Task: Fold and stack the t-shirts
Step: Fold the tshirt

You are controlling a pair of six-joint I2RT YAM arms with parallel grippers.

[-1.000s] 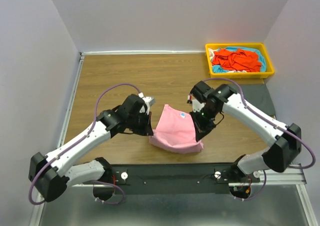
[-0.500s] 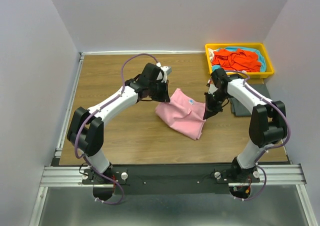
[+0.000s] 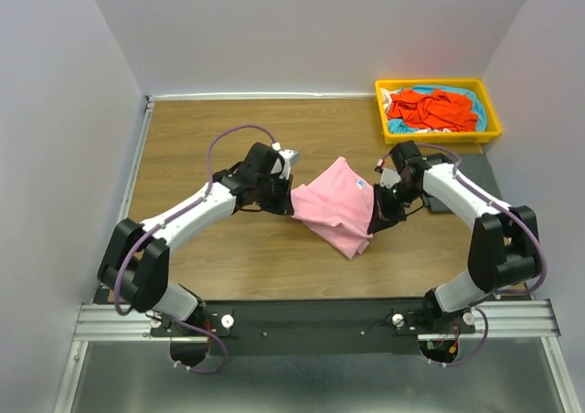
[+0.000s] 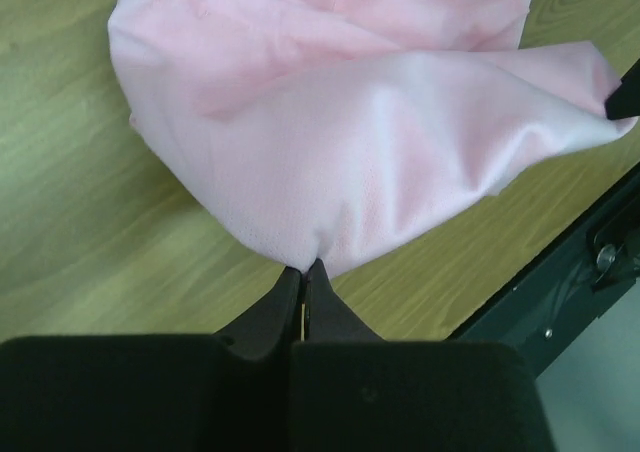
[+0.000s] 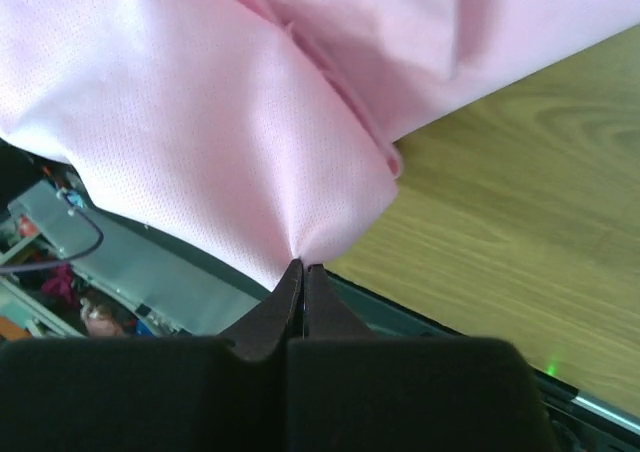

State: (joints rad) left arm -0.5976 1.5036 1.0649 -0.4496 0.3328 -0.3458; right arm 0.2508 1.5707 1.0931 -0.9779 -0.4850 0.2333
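A light pink t-shirt (image 3: 336,203) hangs stretched between my two grippers above the middle of the table, its lower part sagging toward the near edge. My left gripper (image 3: 291,192) is shut on its left edge; in the left wrist view the jaws (image 4: 303,269) pinch the pink cloth (image 4: 380,152). On the shirt's right edge my right gripper (image 3: 377,205) is shut as well, its tips (image 5: 301,265) closed on the fabric (image 5: 200,122). An orange-red t-shirt (image 3: 430,109) lies on a turquoise t-shirt (image 3: 473,104) in the tray. A dark grey t-shirt (image 3: 466,183) lies flat at the right, partly hidden by the right arm.
The yellow plastic tray (image 3: 492,132) stands at the back right corner of the wooden table (image 3: 201,139). A black rail (image 3: 311,322) runs along the near edge, holding both arm bases. Walls close in on the left, the back and the right.
Both grippers carried the pink t-shirt from the near edge toward the back of the table, then came slightly nearer. The shirt is now spread wider and tilted, its lower corner sagging.
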